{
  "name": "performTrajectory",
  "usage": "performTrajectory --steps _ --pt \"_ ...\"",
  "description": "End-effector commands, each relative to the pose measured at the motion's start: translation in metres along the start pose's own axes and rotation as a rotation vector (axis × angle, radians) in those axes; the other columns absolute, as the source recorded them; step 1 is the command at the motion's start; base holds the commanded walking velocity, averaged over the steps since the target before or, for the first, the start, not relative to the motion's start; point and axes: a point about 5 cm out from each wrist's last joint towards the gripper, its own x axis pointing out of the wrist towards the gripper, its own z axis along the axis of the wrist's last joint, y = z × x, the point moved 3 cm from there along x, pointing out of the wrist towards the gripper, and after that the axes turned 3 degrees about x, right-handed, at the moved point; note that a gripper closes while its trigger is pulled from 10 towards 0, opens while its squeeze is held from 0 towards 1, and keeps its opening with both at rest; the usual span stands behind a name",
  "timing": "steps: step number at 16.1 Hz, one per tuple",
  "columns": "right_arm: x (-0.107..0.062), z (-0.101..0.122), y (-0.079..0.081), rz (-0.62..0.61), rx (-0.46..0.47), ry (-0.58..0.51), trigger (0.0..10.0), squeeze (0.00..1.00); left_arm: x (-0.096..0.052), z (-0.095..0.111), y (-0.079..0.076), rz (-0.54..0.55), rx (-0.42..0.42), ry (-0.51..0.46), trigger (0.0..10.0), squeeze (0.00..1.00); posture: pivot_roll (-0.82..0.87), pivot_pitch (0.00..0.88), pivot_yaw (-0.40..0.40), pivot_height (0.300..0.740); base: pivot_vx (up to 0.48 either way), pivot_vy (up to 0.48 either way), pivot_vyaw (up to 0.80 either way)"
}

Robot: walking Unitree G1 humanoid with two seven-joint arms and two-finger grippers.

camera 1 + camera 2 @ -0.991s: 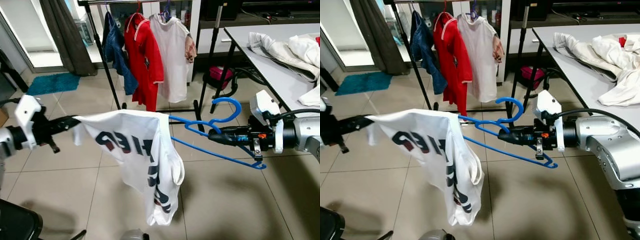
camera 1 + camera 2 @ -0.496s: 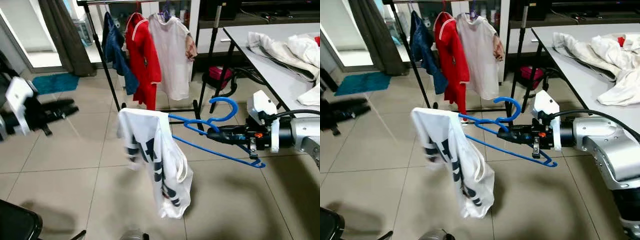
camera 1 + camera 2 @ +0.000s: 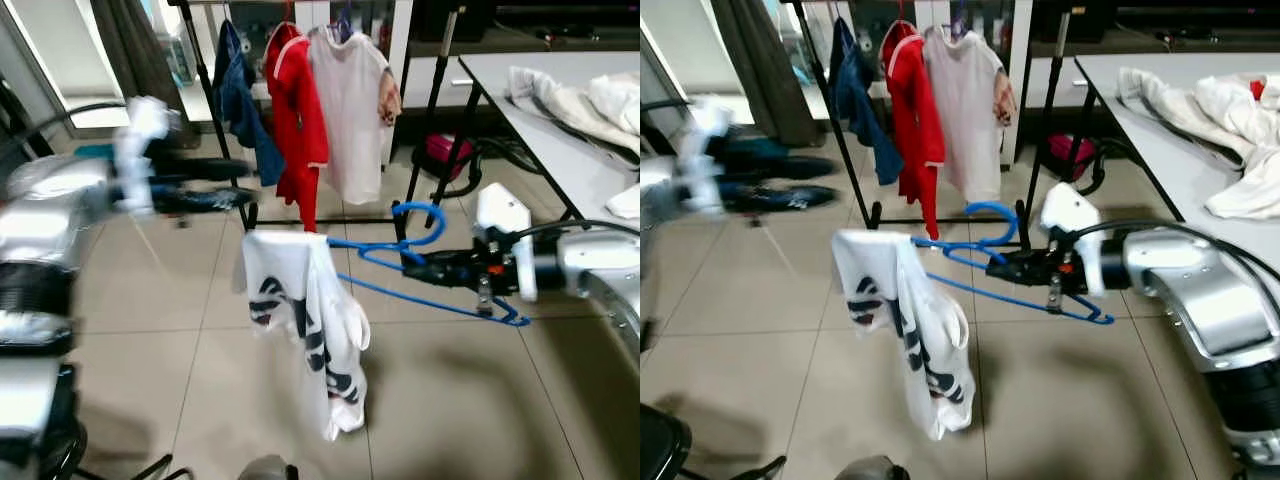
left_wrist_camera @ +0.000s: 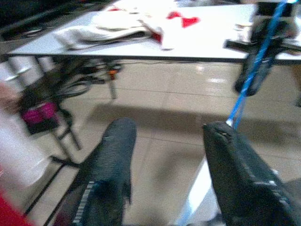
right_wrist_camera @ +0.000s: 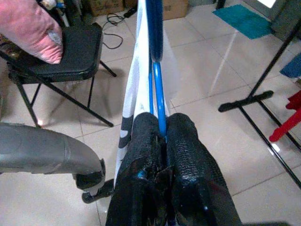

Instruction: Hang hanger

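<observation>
A: Hanger (image 3: pixel 430 268) sits pinched flat in the right gripper (image 3: pixel 415 270), its fingers closed on the thin blue wire near the hook; the white shirt (image 3: pixel 305 330) droops off its nine o'clock end.

B: Light but lopsided, I'd judge. The soft cloth may slide. Left gripper (image 4: pixel 164 179)?

A: Fingers spread wide, holding nothing. The rack (image 3: pixel 215 90) stands at twelve o'clock.
</observation>
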Motion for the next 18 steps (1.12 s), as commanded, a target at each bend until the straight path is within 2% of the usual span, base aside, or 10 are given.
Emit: performTrajectory --steps 1,2,3,4,7,10,11,12,14,18 --pt "0.001 0.011 -0.003 -0.028 -0.045 -0.009 10.0 0.00 0.009 0.006 -0.002 -0.064 0.025 0.023 10.0 1.00 0.07 0.000 0.084 0.740 0.000 0.000 0.00" --pt "0.002 0.012 -0.005 -0.054 -0.057 0.006 10.0 0.00 0.022 0.006 -0.008 -0.149 0.023 0.045 10.0 0.96 0.05 0.000 0.101 0.740 0.000 0.000 0.00" --pt "0.003 0.011 -0.005 -0.073 -0.058 0.019 10.0 0.00 0.031 0.008 -0.014 -0.232 -0.006 0.046 10.0 0.13 0.05 0.000 0.105 0.740 0.000 0.000 0.00" --pt "0.003 0.010 -0.003 -0.073 -0.057 0.020 10.0 0.00 0.037 0.010 -0.019 -0.302 -0.045 0.035 10.0 0.00 0.05 0.000 0.108 0.740 0.000 0.000 0.00" --pt "0.005 0.010 0.000 -0.064 -0.057 0.018 10.0 0.00 0.044 0.000 -0.025 -0.364 -0.038 0.111 10.0 0.00 0.06 0.000 0.115 0.740 0.000 0.000 0.00" --pt "0.006 0.012 0.006 -0.042 -0.056 0.004 10.0 0.00 0.049 -0.024 -0.026 -0.393 0.041 0.269 9.9 0.00 0.06 0.000 0.119 0.740 0.000 0.000 0.00" --pt "0.007 0.012 0.008 -0.034 -0.058 0.001 10.0 0.00 0.051 -0.028 -0.026 -0.396 0.051 0.281 2.1 0.00 0.06 0.000 0.117 0.740 0.000 0.000 0.00" --pt "0.007 0.012 0.009 -0.031 -0.059 0.003 10.0 0.00 0.053 -0.030 -0.026 -0.398 0.062 0.288 2.0 0.00 0.06 0.000 0.117 0.740 0.000 0.000 0.00" --pt "0.008 0.013 0.010 -0.027 -0.061 0.004 10.0 0.00 0.057 -0.030 -0.025 -0.391 0.072 0.263 0.0 0.00 0.06 0.000 0.117 0.740 0.000 0.000 0.00" --pt "0.008 0.014 0.014 -0.013 -0.067 0.007 10.0 0.00 0.062 -0.034 -0.025 -0.417 0.094 0.283 0.0 0.00 0.05 0.000 0.121 0.740 0.000 0.000 0.00"
